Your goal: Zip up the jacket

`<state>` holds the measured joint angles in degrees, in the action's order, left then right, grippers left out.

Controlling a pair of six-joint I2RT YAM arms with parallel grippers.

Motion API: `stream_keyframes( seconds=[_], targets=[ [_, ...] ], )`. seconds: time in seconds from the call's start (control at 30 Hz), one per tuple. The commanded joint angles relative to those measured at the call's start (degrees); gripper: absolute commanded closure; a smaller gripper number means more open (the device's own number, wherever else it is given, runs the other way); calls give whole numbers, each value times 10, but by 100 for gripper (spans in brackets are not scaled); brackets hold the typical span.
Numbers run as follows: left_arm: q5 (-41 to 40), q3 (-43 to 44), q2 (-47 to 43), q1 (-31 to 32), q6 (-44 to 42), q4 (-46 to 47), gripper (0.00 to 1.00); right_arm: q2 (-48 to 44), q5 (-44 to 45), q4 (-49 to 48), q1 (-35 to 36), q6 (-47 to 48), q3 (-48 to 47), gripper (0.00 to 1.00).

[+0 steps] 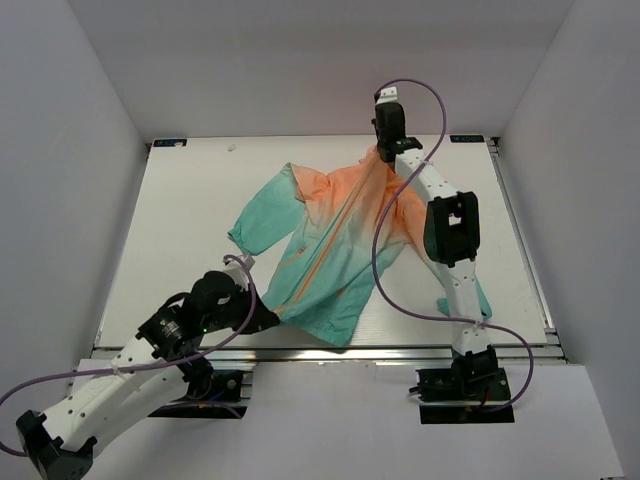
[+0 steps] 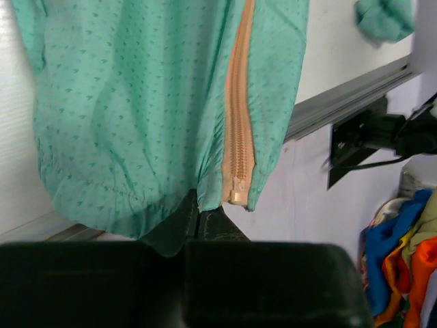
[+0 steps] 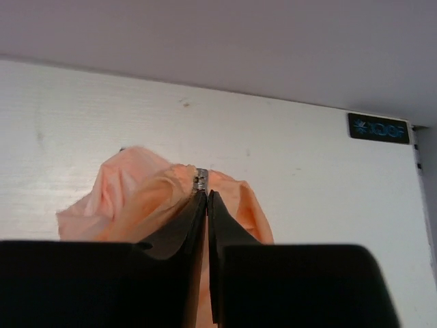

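The jacket [image 1: 325, 265] is spread on the table [image 1: 180, 230], with the orange collar end far and the teal hem [image 2: 102, 198] at the near edge. The left gripper [image 2: 198, 213] is closed, pinching the hem just beside the foot of the zipper [image 2: 239, 116]. The right gripper [image 3: 206, 197] is closed at the slider [image 3: 201, 180] amid bunched orange fabric at the far end, apparently on its pull tab.

Treat the cloth as thin, light and limp. It will wrinkle under any push and slide easily on the table. Take hold only at firm points: the pull tab for drawing, the hem at the zipper foot for anchoring. Maintain tension between the two grips along the zipper line; slack is likely to jam the teeth.
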<state>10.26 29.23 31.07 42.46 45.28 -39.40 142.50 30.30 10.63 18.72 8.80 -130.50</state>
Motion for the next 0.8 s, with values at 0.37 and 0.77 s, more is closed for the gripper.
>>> stream_keyframes(
  seconds=[0.37, 0.77],
  targets=[
    [-41, 171, 66, 5, -33, -143, 2, -365, -274, -53, -23, -174, 368, 11],
    [-278, 260, 292, -32, -100, 61, 2, -745, -168, 18, -23, -321, 725, 11]
  ],
)
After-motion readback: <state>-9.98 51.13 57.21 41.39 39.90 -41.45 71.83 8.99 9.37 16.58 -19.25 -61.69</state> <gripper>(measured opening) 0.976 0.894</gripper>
